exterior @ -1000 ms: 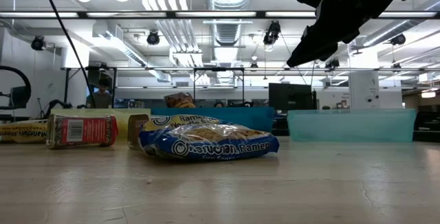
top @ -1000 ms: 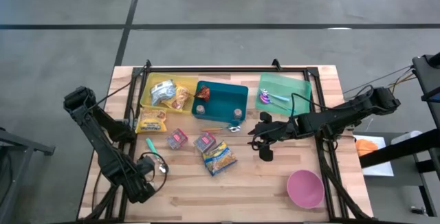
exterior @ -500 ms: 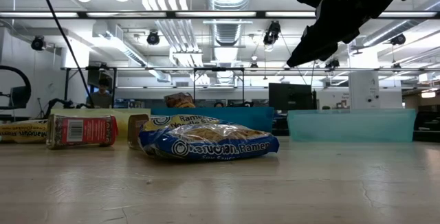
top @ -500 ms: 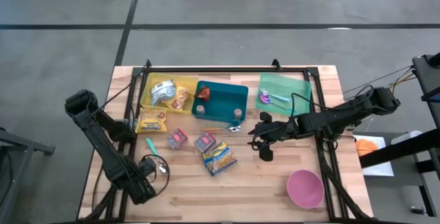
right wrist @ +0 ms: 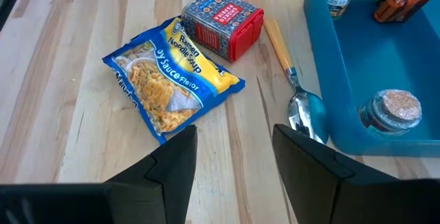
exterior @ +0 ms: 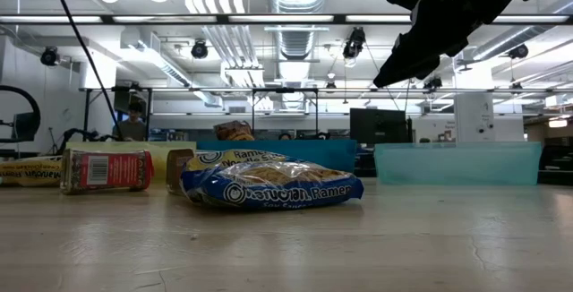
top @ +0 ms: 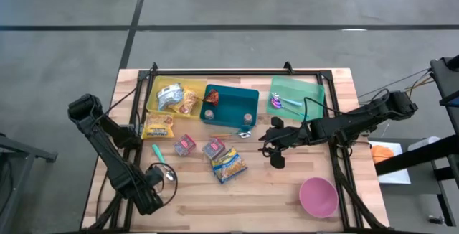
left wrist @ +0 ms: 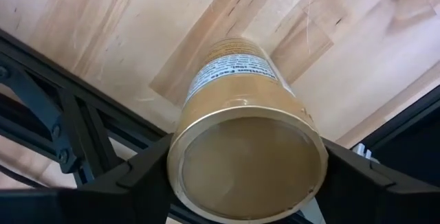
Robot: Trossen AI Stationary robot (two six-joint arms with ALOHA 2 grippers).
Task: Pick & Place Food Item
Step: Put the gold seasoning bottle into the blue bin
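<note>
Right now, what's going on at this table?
The left gripper, at the table's near left corner, has its fingers on either side of a gold-lidded can; whether the grip is firm I can't tell. The right gripper hangs open above the table's middle, empty, over a ramen packet, a red box and a spoon beside the blue bin. The pink bowl sits untouched.
</note>
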